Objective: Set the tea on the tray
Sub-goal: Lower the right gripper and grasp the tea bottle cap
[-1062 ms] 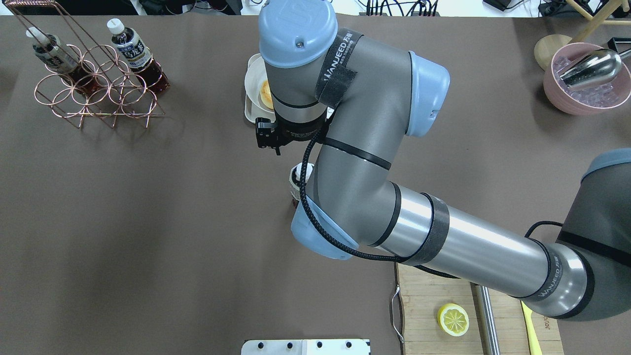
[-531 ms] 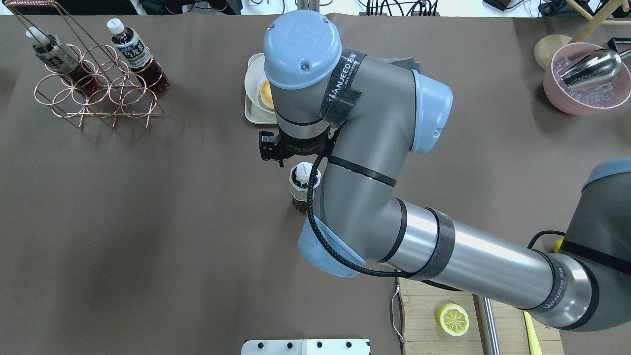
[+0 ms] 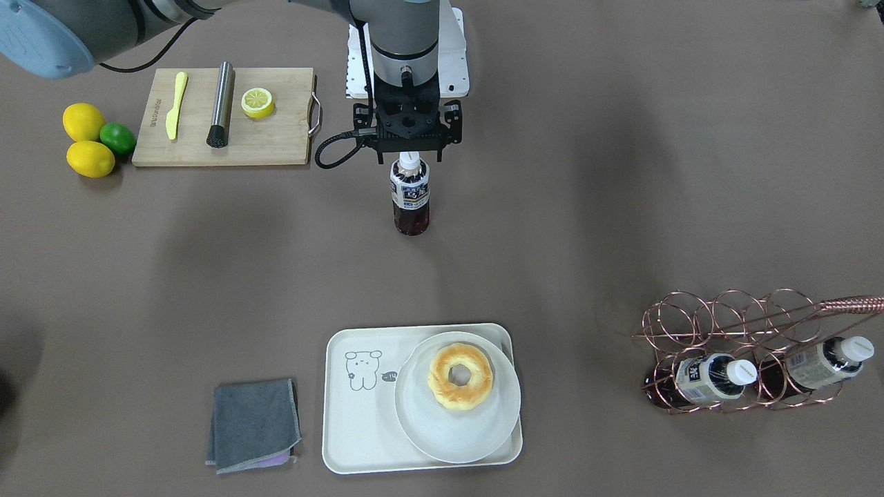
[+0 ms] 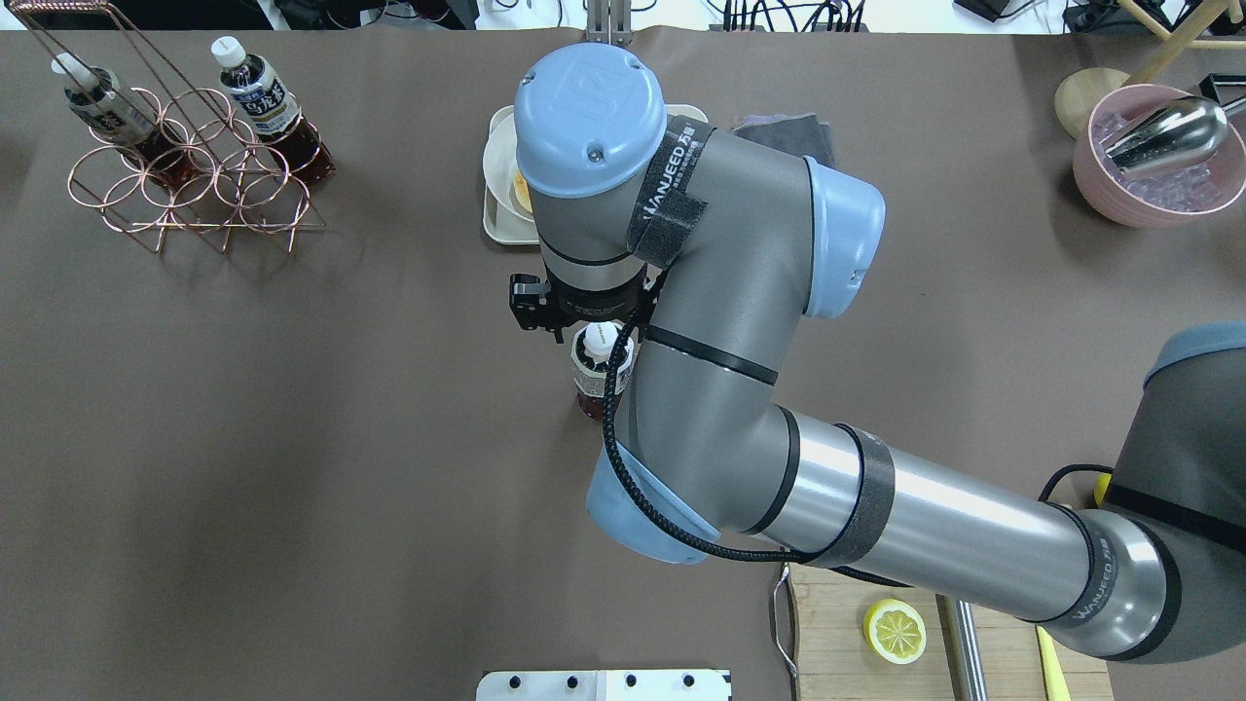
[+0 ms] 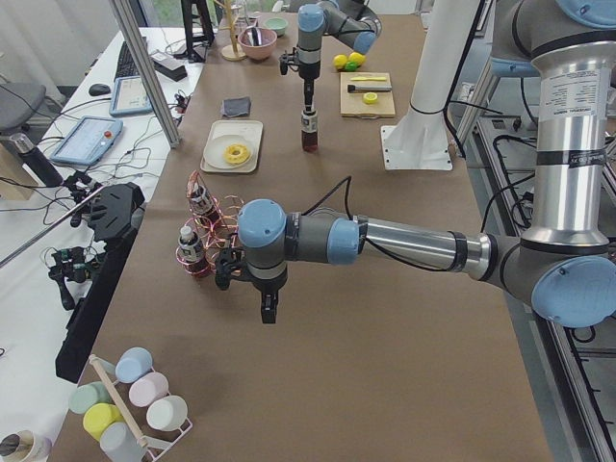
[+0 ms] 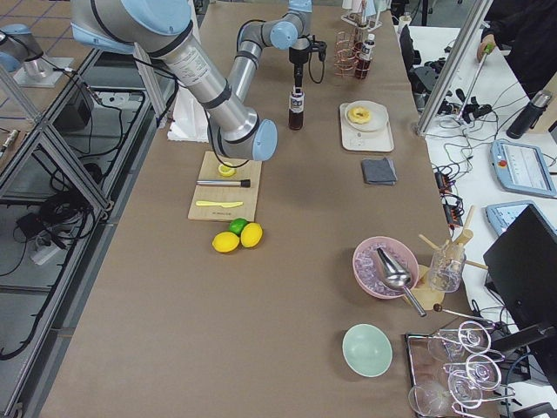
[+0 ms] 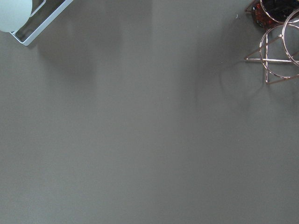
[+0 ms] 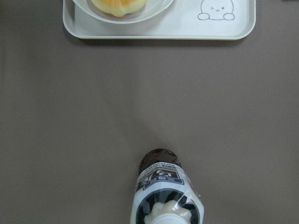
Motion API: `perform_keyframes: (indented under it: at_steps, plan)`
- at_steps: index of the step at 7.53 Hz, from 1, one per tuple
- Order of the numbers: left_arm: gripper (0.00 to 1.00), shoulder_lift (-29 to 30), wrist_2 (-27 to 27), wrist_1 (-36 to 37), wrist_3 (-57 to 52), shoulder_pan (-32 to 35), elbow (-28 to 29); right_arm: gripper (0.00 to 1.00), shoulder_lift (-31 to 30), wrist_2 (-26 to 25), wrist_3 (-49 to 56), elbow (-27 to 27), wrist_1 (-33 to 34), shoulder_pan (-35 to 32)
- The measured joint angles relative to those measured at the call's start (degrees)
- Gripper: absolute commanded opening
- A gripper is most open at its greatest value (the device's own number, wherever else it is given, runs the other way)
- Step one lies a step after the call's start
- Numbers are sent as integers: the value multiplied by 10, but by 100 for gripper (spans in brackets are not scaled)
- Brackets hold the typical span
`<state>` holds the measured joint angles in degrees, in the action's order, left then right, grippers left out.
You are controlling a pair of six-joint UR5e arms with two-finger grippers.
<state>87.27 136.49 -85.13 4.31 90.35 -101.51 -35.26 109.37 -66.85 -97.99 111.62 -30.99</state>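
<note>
One tea bottle (image 3: 410, 197) stands upright on the brown table, well short of the tray; it also shows in the overhead view (image 4: 596, 365) and low in the right wrist view (image 8: 163, 186). My right gripper (image 3: 409, 155) hangs straight down over its white cap, open, fingers on either side and not closed on it. The cream tray (image 3: 359, 414) with the bear drawing lies farther from the robot (image 8: 187, 28). My left gripper (image 5: 268, 313) hovers over bare table near the copper rack; I cannot tell if it is open or shut.
A round white plate (image 3: 456, 431) with a doughnut (image 3: 460, 377) fills the tray's right part. Two more tea bottles (image 3: 711, 379) lie in a copper wire rack (image 3: 725, 324). A grey cloth (image 3: 252, 424) lies beside the tray. A cutting board (image 3: 283, 145) and lemons (image 3: 86, 138) sit near the robot.
My right wrist has drawn back from over the tray toward the standing bottle, which has come out from under the arm. The bottle has not moved.
</note>
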Motion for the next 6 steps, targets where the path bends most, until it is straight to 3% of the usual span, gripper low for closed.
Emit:
perform_keyframes:
  at_steps: [4,5,6]
  plan:
    - [98,0,-1,0,0,1,-1,68,-2,-4,-5,0,0,3]
    - [98,0,-1,0,1,1,-1,60,-3,-5,-5,0,0,4]
    - [98,1,-1,0,1,1,-2,33,-5,-5,-5,0,0,4]
